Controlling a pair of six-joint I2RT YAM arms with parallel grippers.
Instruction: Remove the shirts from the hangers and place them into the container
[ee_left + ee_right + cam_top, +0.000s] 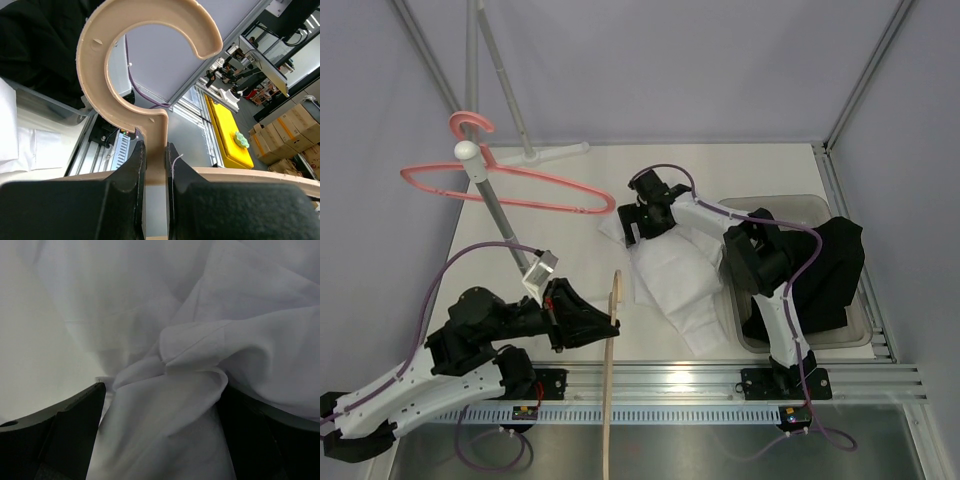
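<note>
Crumpled white collared shirt (672, 280) lies mid tabletop (570, 262) under the released right hand (635, 226). Plain black shirt (832, 268) overflows the clear greyish plastic bin (788, 203). Left hand (155, 152) grasps the pale tan hanger (93, 55).

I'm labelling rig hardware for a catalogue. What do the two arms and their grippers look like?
The left arm and right arm have white shells, black joints, and a looping purple cable each. The left gripper and right gripper have matte black, blocky fingers.

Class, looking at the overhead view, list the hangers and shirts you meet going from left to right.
pink hanger → tan hanger → white shirt → black shirt
</note>
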